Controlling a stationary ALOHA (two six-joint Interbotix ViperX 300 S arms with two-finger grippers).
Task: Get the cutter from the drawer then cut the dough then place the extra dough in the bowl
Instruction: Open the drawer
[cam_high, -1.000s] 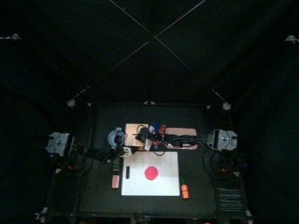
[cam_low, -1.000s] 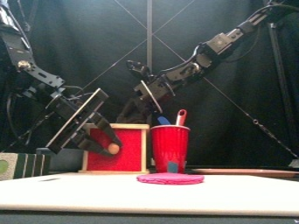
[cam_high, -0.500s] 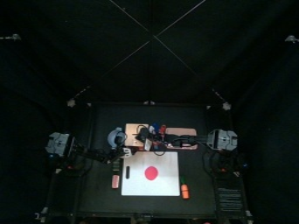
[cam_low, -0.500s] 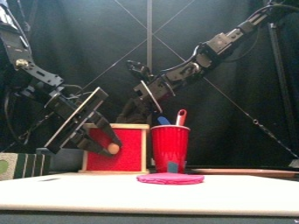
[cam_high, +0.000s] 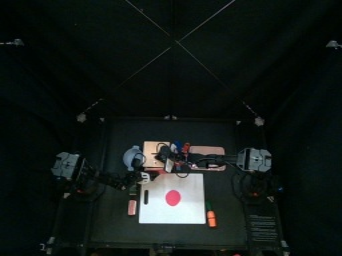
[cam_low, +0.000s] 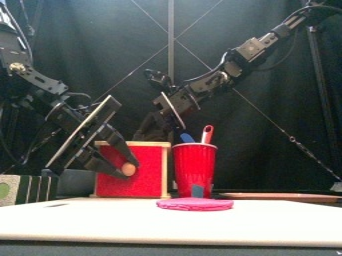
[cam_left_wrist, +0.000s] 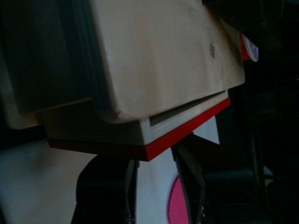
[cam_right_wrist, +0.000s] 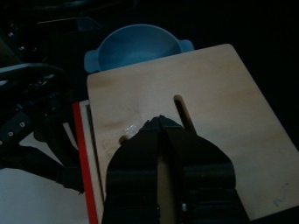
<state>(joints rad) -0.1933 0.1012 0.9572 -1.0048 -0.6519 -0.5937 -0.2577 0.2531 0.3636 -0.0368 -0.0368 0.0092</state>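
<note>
light is falling from above onto the white cutting board (cam_high: 174, 197), making it the brightest patch. around the board, the table (cam_high: 114, 212) and curtains (cam_high: 171, 60) are sinking into near black. behind the board, the wooden box (cam_right_wrist: 187, 114) is catching soft light on top, its side lying in shadow.

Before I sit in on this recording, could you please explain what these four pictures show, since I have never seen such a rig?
This is a robot with two black arms at a black table. One picture looks down from high above, one looks level across the table's front edge, and the other two come from cameras on the arms' wrists. On the table are a white cutting board with a red dough disc, a pale wooden box with a red drawer front, a blue-grey bowl and a red cup holding toy knives. The left gripper is at the drawer front; whether it grips it, I cannot tell. The right gripper sits at the box's top, jaws shut.
</note>
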